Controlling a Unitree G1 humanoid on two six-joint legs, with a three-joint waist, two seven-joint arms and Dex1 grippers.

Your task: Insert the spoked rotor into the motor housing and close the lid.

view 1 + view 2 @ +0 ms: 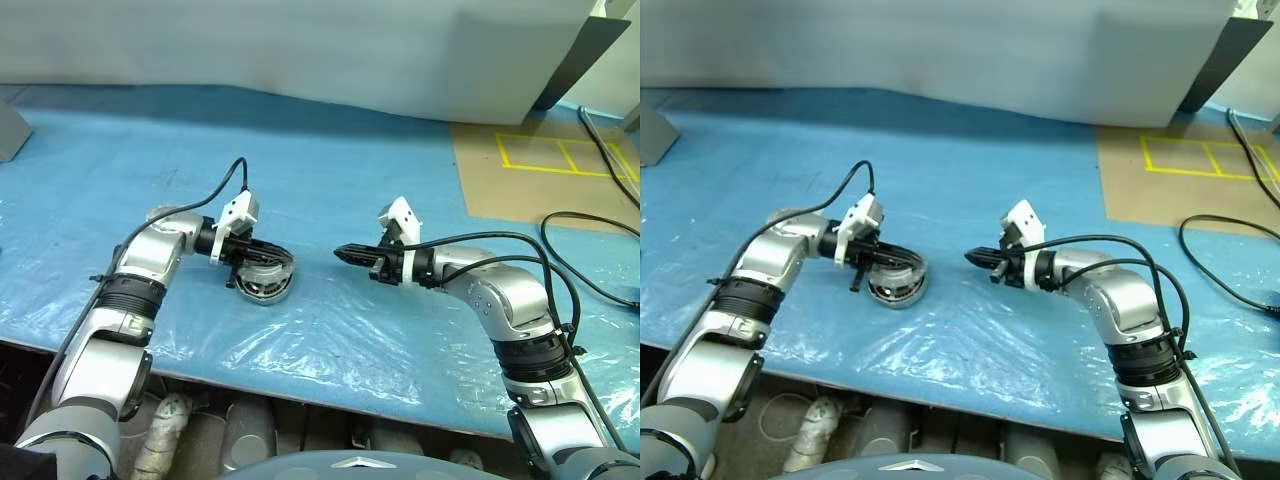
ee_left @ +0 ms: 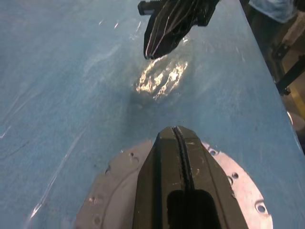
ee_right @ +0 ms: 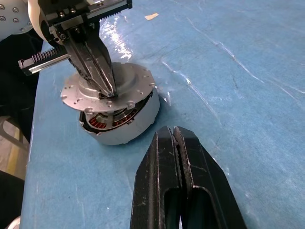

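The motor housing (image 3: 127, 128), a silver cup with copper windings, stands on the blue-covered table, left of centre (image 1: 266, 288). The lid (image 3: 131, 82) lies on it smooth side up, askew, so a gap on one side shows the windings. My left gripper (image 3: 110, 93) is shut, its tips resting on top of the lid (image 2: 116, 179). To the right of the housing and apart from it, my right gripper (image 1: 341, 254) is shut and holds nothing. The spoked rotor is hidden.
Crinkled blue plastic sheeting (image 1: 330, 190) covers the table. A brown board with yellow tape (image 1: 545, 165) lies at the back right, and black cables (image 1: 590, 222) trail along the right side. The table's front edge (image 1: 330, 400) runs close to me.
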